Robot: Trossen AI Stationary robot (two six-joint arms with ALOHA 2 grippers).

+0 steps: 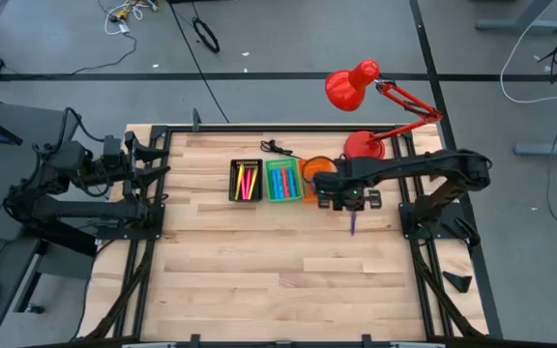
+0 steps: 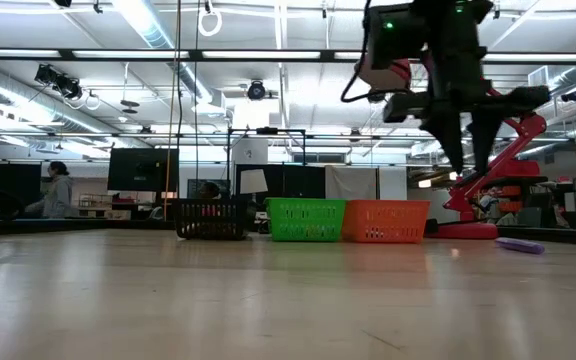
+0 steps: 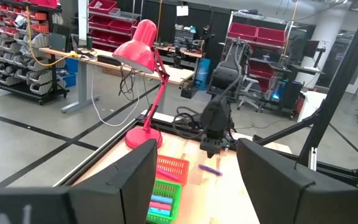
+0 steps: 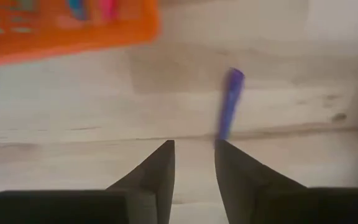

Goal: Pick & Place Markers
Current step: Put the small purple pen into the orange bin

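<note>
One purple marker (image 1: 353, 224) lies flat on the wooden table, near the orange bin (image 1: 309, 169); it also shows in the low view (image 2: 520, 245) and the right wrist view (image 4: 230, 102). My right gripper (image 1: 346, 201) hangs above the table just on the far side of the purple marker, fingers pointing down and a little apart (image 4: 194, 144), touching nothing. Other markers lie in the black bin (image 1: 247, 181), the green bin (image 1: 283, 181) and the orange bin (image 4: 55, 28). My left gripper (image 3: 197, 162) waits open at the table's left edge.
The three bins stand in a row at the table's far middle. A red desk lamp (image 1: 366, 116) stands on the far right corner behind my right arm. Bare wood stretches across the table's near half (image 1: 278, 280). People sit in the room beyond the table.
</note>
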